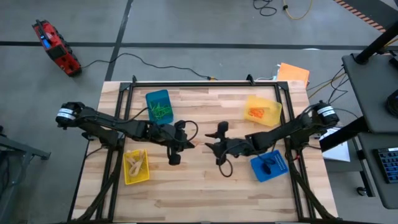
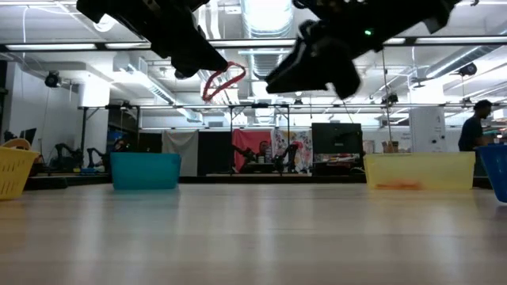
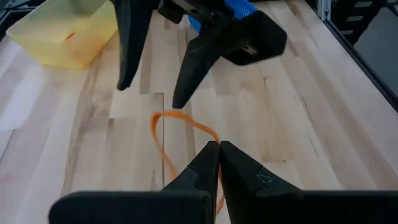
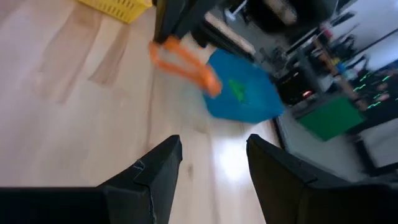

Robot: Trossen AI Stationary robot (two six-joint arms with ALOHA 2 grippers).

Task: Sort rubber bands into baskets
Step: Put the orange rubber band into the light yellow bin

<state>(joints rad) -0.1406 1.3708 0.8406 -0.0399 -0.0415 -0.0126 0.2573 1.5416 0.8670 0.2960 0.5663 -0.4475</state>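
My left gripper (image 3: 219,149) is shut on an orange rubber band (image 3: 180,134) above the middle of the table (image 1: 199,186). In the low view the band (image 2: 224,81) hangs high above the wood. My right gripper (image 4: 214,155) stands open just beyond the band (image 4: 183,62), facing it, with nothing between its fingers. There are several baskets. A blue one (image 1: 158,106) with green bands sits far left and a yellow one (image 1: 262,110) with orange bands far right. A yellow one (image 1: 136,167) with tan bands sits near left and a blue one (image 1: 268,165) near right. My left gripper pinches one end of the orange band's loop (image 3: 208,142) between its two fingertips. The fingers come from the table's left, slanting down. The rest of the loop sticks out ahead of the fingertips, slack and lifted clear of the table.
Black frame rails (image 1: 118,124) run along the table's left and right sides. An orange sheet (image 1: 293,73) lies at the far right corner. A person (image 2: 478,123) stands in the room beyond the table. Bare wood lies between the baskets and along the near edge.
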